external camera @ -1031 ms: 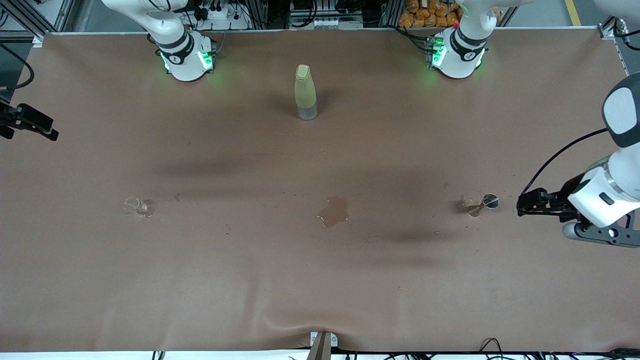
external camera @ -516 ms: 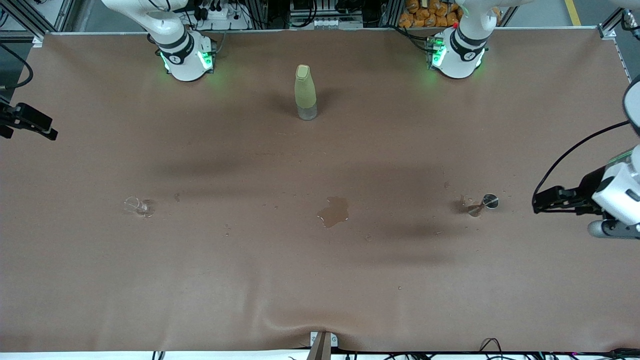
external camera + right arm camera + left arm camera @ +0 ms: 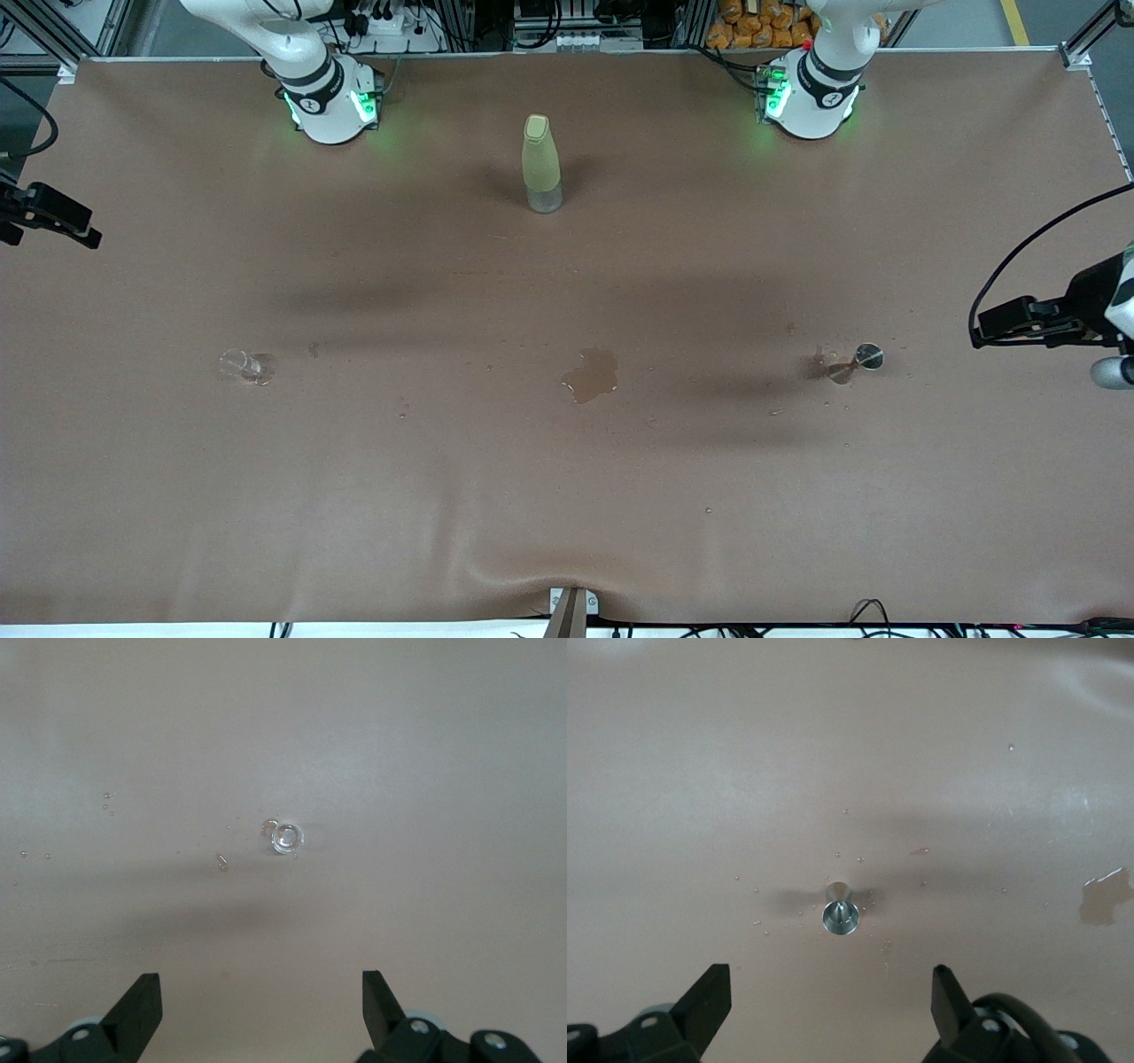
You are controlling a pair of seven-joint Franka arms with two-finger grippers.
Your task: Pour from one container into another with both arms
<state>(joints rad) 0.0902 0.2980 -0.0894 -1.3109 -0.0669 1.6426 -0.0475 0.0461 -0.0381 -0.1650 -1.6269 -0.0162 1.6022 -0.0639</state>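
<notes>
The tiny clear stemless cup (image 3: 244, 364) sits on the brown cloth toward the right arm's end of the table; the right wrist view shows the cup (image 3: 285, 837) from above. The small stemmed glass (image 3: 855, 361) is toward the left arm's end, about as near the front camera, and shows in the left wrist view too (image 3: 840, 911). My left gripper (image 3: 978, 335) hangs open at the table's edge, apart from the glass. Its own view shows the left gripper (image 3: 831, 990) empty. My right gripper (image 3: 91, 237) is open and empty (image 3: 261, 992), well away from the cup.
A tall yellow-green bottle (image 3: 541, 164) stands between the two arm bases (image 3: 330, 105). A brown puddle (image 3: 592, 375) lies mid-table between cup and glass, also seen as a puddle (image 3: 1106, 896) in the left wrist view. Small droplets dot the cloth around both vessels.
My left arm has drawn back from the stemmed glass toward its end of the table, most of it now out of the front view. The right arm has barely moved.
</notes>
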